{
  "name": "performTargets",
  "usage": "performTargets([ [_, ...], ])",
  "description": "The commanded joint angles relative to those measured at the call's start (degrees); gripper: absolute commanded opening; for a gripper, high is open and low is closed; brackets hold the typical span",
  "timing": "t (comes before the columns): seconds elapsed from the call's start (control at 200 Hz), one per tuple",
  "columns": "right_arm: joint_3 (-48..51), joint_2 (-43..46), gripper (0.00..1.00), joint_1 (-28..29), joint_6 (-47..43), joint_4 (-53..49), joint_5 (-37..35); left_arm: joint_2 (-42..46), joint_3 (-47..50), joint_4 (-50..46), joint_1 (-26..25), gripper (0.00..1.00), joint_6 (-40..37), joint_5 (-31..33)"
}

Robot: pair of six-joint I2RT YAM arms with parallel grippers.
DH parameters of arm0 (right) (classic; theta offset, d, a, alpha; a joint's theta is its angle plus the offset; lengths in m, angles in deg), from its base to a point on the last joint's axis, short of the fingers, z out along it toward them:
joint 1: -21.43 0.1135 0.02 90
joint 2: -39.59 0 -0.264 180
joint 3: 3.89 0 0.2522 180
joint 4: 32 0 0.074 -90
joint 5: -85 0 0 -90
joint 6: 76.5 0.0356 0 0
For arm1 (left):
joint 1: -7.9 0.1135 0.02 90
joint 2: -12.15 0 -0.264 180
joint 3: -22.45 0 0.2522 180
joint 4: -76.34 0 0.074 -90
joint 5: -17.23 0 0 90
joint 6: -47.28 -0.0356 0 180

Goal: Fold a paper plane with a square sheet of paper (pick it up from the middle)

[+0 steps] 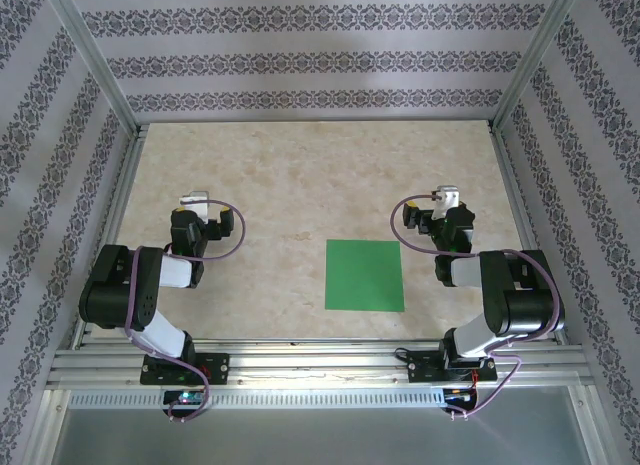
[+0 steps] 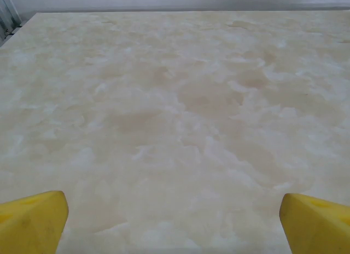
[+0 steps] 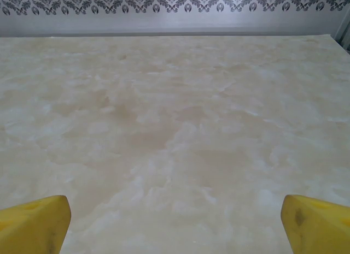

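Both arms sat tucked back by their bases, the left end effector (image 1: 195, 203) toward 9 o'clock of the surface (image 1: 300, 165) and the right end effector (image 1: 445, 198) toward 3 o'clock, each with its yellow fingers (image 2: 33, 221) spread wide on nothing, which I judge left the way open for a reach to the paper's middle. The square sheet of paper (image 1: 365, 275) lay flat at about 5 o'clock from the surface's centre, nearer the right arm and well apart from both; it looked bright green, plain, sharp-edged and uncreased, no fold begun
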State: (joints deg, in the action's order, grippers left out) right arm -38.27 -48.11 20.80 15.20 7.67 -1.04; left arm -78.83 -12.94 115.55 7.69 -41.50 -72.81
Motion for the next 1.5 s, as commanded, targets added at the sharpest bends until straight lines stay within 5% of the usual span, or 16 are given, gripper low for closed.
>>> performTargets([
  [0.0, -0.6, -0.2, 0.98, -0.3, 0.4, 2.0, 1.0, -0.1, -0.8, 0.7, 0.4, 0.99, -1.2, -0.8],
  [0.809, -0.6, -0.2, 0.98, -0.3, 1.0, 2.1, -0.9, -0.1, -0.6, 1.0, 0.4, 0.99, -1.3, -1.3],
  [0.979, -3.2, 4.1, 0.98, 1.0, -0.1, -6.1, -2.3, 4.2, 2.4, 3.2, 0.3, 0.99, -1.7, -2.3],
  [1.329, -13.6, 18.2, 0.98, 0.2, 13.9, -44.0, -5.4, 21.7, -8.4, -33.4, 0.4, 0.99, 14.5, 4.5],
  [1.414, -18.2, 19.1, 0.98, -2.0, 23.5, -54.5, -0.1, 23.5, -10.1, -38.7, 0.6, 0.99, 16.1, -5.0],
  [1.494, -17.8, 18.9, 0.98, -5.3, 25.7, -53.9, 20.2, 24.3, -9.4, -40.6, 0.7, 0.99, 23.7, -11.1],
])
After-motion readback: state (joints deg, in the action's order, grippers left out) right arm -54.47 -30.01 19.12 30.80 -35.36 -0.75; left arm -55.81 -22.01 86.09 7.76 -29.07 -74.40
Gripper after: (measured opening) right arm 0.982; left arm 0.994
